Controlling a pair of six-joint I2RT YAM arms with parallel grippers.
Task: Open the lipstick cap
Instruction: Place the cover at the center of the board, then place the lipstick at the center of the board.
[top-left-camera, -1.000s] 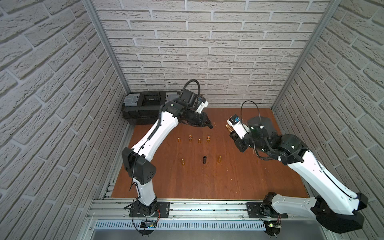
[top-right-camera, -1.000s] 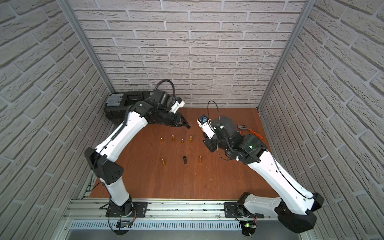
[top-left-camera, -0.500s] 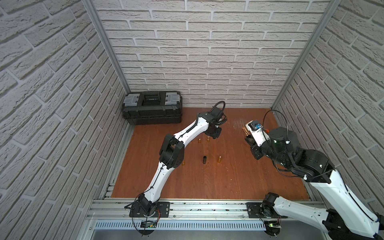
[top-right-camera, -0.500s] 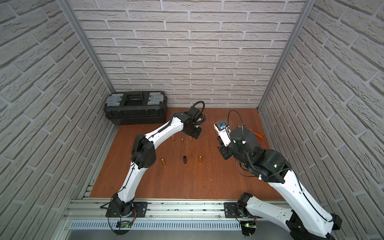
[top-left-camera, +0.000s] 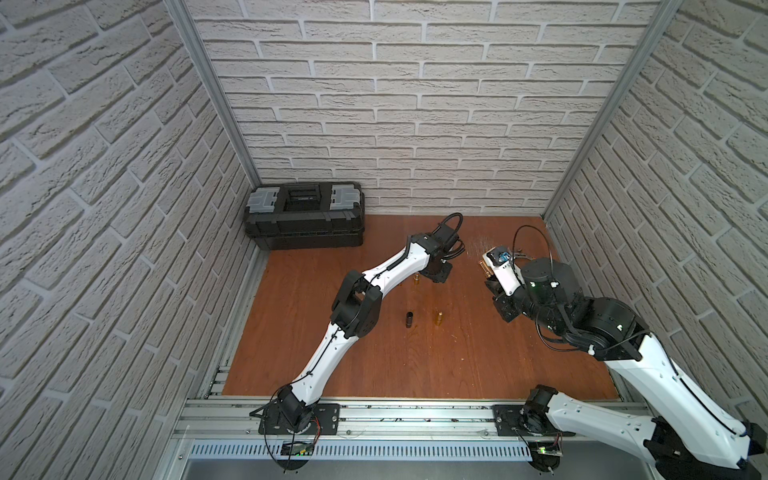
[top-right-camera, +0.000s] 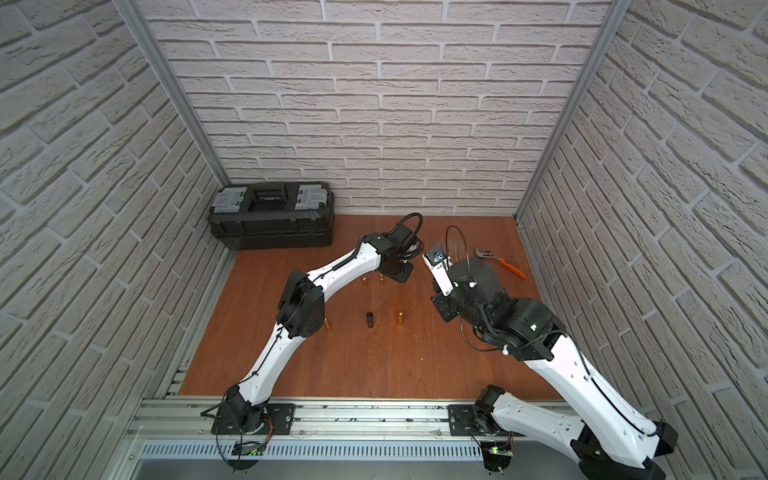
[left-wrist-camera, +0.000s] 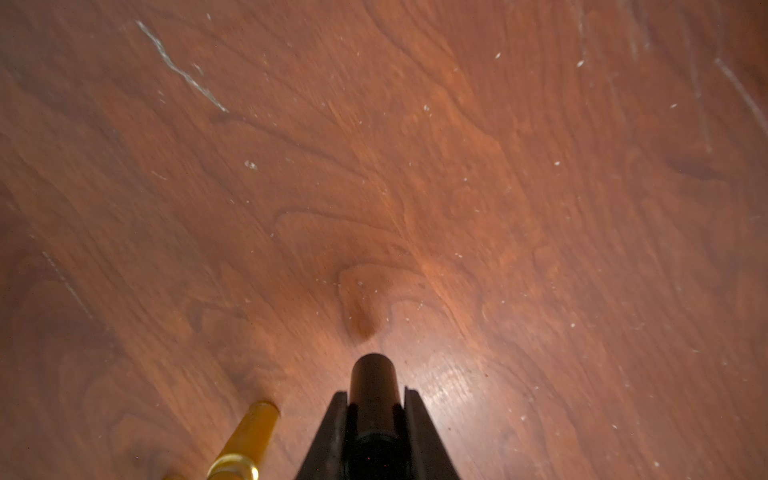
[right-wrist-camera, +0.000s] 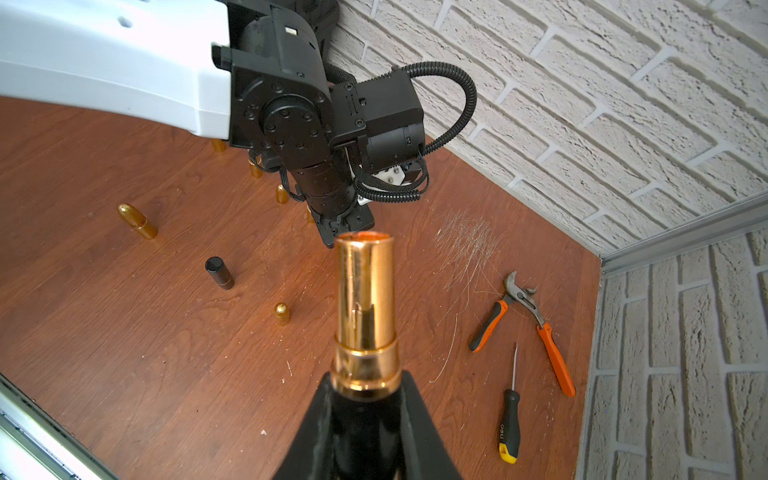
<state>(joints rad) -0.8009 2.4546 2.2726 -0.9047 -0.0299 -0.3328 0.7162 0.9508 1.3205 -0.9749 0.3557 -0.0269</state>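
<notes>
Reaching over the wooden table near its back edge, the left gripper pinches a black cap, pointed down at the wood. The right gripper, nearer the right edge, clamps the lipstick; its bare gold tube aims lengthwise at the left gripper, well apart: the cap looks already off.

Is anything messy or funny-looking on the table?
Yes. Orange-handled pliers and a screwdriver lie near the wall on the right arm's side. They are odd company for the gold lipstick held close by. Near them, a patch of pale scratches marks the wooden table. Nothing looks spilled or broken.
</notes>
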